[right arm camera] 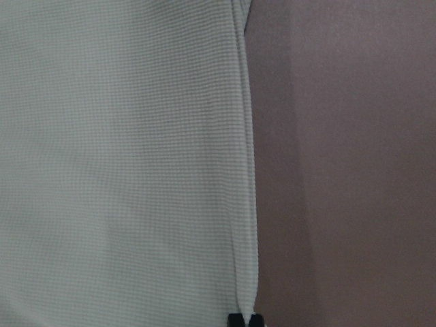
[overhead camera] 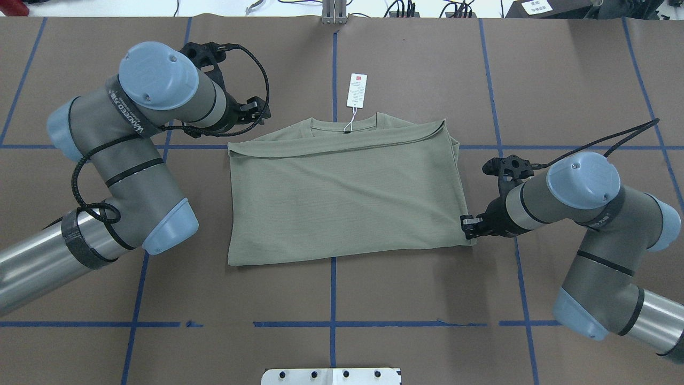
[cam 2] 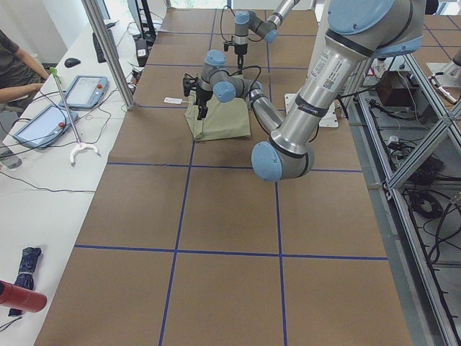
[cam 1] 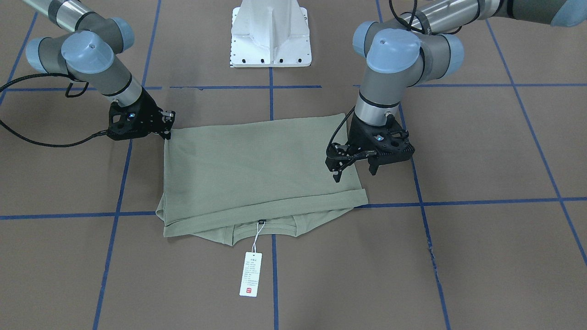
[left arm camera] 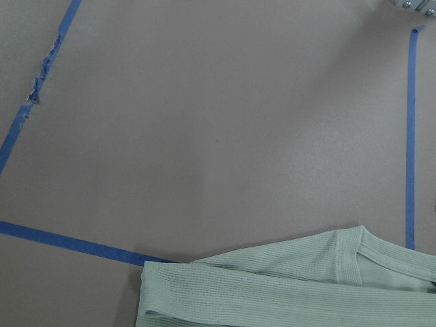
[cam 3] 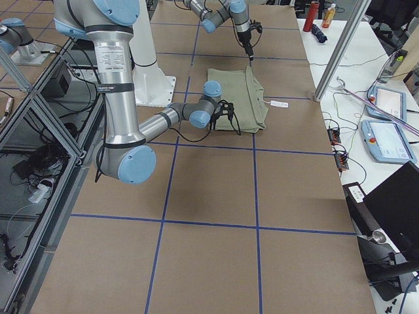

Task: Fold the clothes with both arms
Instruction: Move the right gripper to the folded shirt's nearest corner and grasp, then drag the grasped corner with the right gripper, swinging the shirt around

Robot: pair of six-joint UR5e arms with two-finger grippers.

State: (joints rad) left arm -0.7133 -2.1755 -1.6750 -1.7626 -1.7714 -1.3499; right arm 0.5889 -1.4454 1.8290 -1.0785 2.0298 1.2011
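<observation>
You'll find the shirt point(overhead camera: 342, 198) in the middle of the overhead view, lying flat on the brown table point(overhead camera: 427, 299) and folded into a rough rectangle. Its round neck peeks out along the upper edge of that view. The hang tag point(overhead camera: 357, 91) lies on the table just above the neck, tied to it by a thin string. In the front-facing view the same tag sits below the shirt, near the bottom centre.

Look at the right gripper point(overhead camera: 468, 224) at the shirt's lower right corner in the overhead view. Its jaws are closed down on that corner of the fabric. In the right wrist view the two black fingertips point(right arm camera: 236, 320) sit almost together at the bottom edge, with the shirt's folded edge running down between them.

The left gripper point(cam 1: 355, 174) is at right of centre in the front-facing view, over the shirt's right-hand edge. Its jaws stand wide apart with nothing between them. In the overhead view it sits at upper left, a little off the shirt's upper left corner. The left wrist view shows only bare table, blue tape lines point(left arm camera: 68, 240) and that corner of the shirt low in the frame.

The white pedestal base point(cam 1: 270, 36) stands at top centre of the front-facing view
</observation>
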